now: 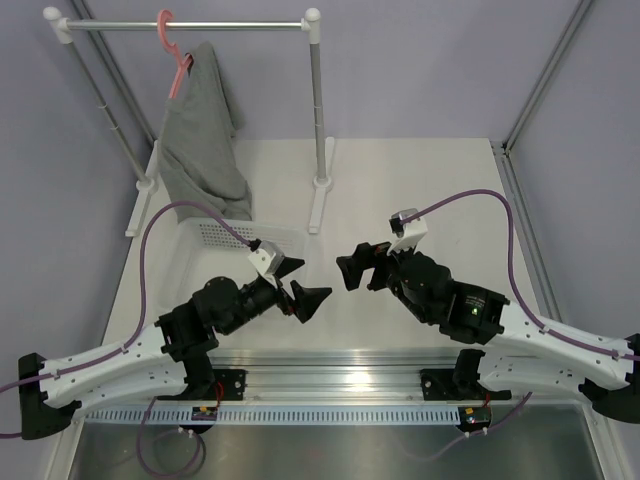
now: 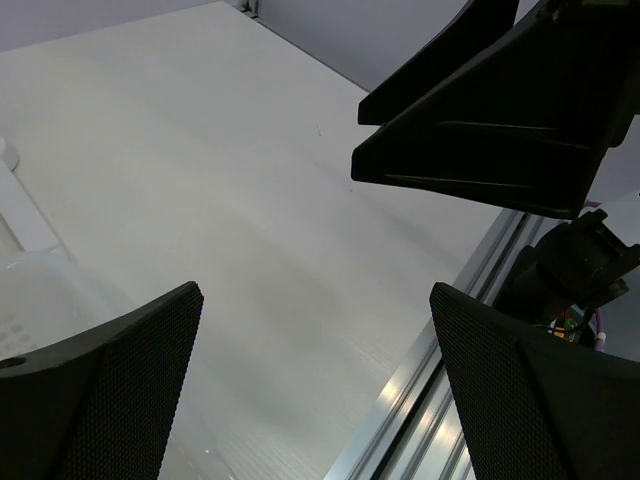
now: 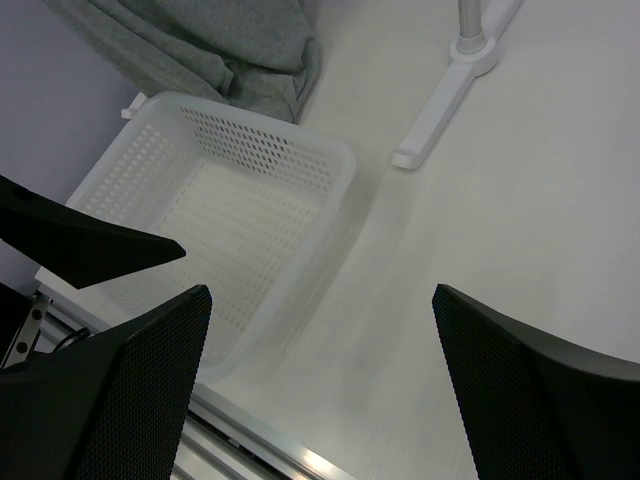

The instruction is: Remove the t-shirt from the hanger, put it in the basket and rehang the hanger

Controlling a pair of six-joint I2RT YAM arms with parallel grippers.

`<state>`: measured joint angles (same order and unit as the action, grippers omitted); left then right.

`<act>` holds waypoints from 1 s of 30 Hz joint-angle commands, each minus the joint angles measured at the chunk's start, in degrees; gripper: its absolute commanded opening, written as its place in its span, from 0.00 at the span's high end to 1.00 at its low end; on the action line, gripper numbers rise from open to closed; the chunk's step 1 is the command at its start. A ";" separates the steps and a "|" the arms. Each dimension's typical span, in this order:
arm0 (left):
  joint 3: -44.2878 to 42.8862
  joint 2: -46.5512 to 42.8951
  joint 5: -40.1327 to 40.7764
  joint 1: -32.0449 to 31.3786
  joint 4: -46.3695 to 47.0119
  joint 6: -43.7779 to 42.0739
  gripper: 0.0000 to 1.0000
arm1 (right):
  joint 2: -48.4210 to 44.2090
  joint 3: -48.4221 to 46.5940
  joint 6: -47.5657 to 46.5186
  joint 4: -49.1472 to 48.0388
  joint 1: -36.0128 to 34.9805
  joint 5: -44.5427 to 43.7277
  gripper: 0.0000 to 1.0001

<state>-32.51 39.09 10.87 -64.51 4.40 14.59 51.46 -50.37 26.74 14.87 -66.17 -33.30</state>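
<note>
1. Both arms sit low at the near edge of the table point(image 1: 420, 190). Their wrists are turned inward, so the left gripper point(image 1: 303, 283) and the right gripper point(image 1: 362, 262) face each other, near but not touching. I take this for a parked pose, since neither is close to the garment.
2. The left gripper is spread wide and empty; its wrist view shows only tabletop between its fingers. The right gripper is likewise released and holds nothing. Its wrist view looks down past its fingers at a white perforated basket point(image 3: 230, 200).
3. The t-shirt point(image 1: 200, 130) hangs at the far left, well apart from both arms. It hangs on the hanger point(image 1: 172, 45), whose hook sits over the clothes rail point(image 1: 230, 23) near the left post.
4. The layout makes sense to me. The rail holds the shirt up off the table, where I can draw it off the hanger. The basket stands just in front, probably as the drop spot.
5. The shirt is heather grey and soft, and it hangs partly edge-on to the overhead camera in long folds. It is narrow at the top and fuller below. Its lower end bunches on the table just behind the basket's far rim.
6. Of the salmon-pink hanger I see only the hook and a short stretch below it; cloth hides the rest.
7. I judge that the removal has not yet begun, because the shirt is fully on the hanger.
</note>
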 commanded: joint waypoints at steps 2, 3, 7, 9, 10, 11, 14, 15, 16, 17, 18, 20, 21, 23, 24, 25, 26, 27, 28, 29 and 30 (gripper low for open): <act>-0.18 -0.16 -0.86 0.09 2.98 -0.53 0.01 | -1.28 -0.52 -0.37 -1.34 -0.36 0.08 0.01; -0.18 0.02 -0.77 0.09 2.98 -0.53 0.01 | -1.10 -0.61 -0.20 -1.34 -0.36 0.08 0.00; -0.27 0.20 -0.33 0.09 3.59 -0.70 0.01 | -1.10 -0.96 -0.29 -1.16 -0.27 0.16 0.01; -1.15 0.90 3.61 0.09 3.77 -0.35 0.01 | -1.45 -1.31 -0.37 -0.81 -0.27 0.43 0.00; -2.11 1.42 5.46 0.09 3.33 1.13 0.01 | -1.54 -1.40 -0.29 -0.46 -0.27 0.51 0.00; -3.68 2.04 7.13 0.09 0.37 1.84 0.01 | -1.80 -1.40 -0.29 -0.20 -0.36 0.52 0.01; -15.60 6.16 11.34 0.09 -7.00 0.71 0.01 | -4.25 0.87 -1.60 -1.42 -0.36 2.36 0.00; -18.17 6.96 13.02 0.09 -8.61 0.18 0.01 | -4.87 1.41 -1.87 -2.04 -0.36 3.14 0.01; -20.72 7.66 15.21 0.09 -11.23 -1.83 0.01 | -5.32 1.68 -2.13 -2.48 -0.27 3.50 0.00; -25.62 8.97 19.84 0.09 -12.04 -4.80 0.01 | -6.10 1.94 -2.48 -2.48 -0.36 3.85 0.00; -28.02 9.59 21.98 0.17 -12.66 -7.01 0.01 | -6.46 1.94 -2.66 -2.39 -0.27 3.94 0.01; -33.12 11.52 29.15 0.26 -14.07 -12.01 0.01 | -7.16 2.20 -2.66 -2.22 -0.27 3.42 0.00; -38.36 14.32 31.73 0.61 -14.68 -16.83 0.01 | -7.43 2.29 -2.66 -2.22 -0.27 3.07 0.00; -43.75 17.32 36.04 3.68 -17.75 -19.94 0.01 | -7.69 2.47 -2.57 -2.22 -0.27 2.54 0.00; -46.04 18.64 36.06 5.60 -18.89 -20.91 0.01 | -7.61 2.47 -2.49 -2.22 -0.27 2.45 0.01; -50.06 21.09 35.10 10.24 -20.91 -20.92 0.01 | -7.43 2.38 -2.40 -2.13 -0.36 2.45 0.01; -52.02 22.33 33.18 12.63 -22.06 -20.57 0.01 | -6.99 2.12 -2.40 -2.04 -0.27 3.23 0.00; -53.69 23.65 32.72 15.00 -22.94 -20.22 0.01 | -6.73 1.86 -2.48 -1.78 -0.27 3.85 0.01; -56.58 25.92 32.11 19.38 -24.08 -20.04 0.01 | -5.86 1.68 -2.48 -1.78 -0.36 4.38 0.01; -57.65 26.99 30.19 21.42 -24.44 -19.34 0.01 | -5.50 1.50 -2.57 -1.86 -0.36 5.17 0.01; -58.79 27.96 28.87 23.53 -25.49 -18.73 0.01 | -4.97 1.33 -2.57 -1.78 -0.27 5.35 0.01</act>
<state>-87.55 63.42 40.40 -46.19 -15.59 -2.59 45.41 -48.16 25.32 14.41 -66.17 -30.02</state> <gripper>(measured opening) 0.987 0.993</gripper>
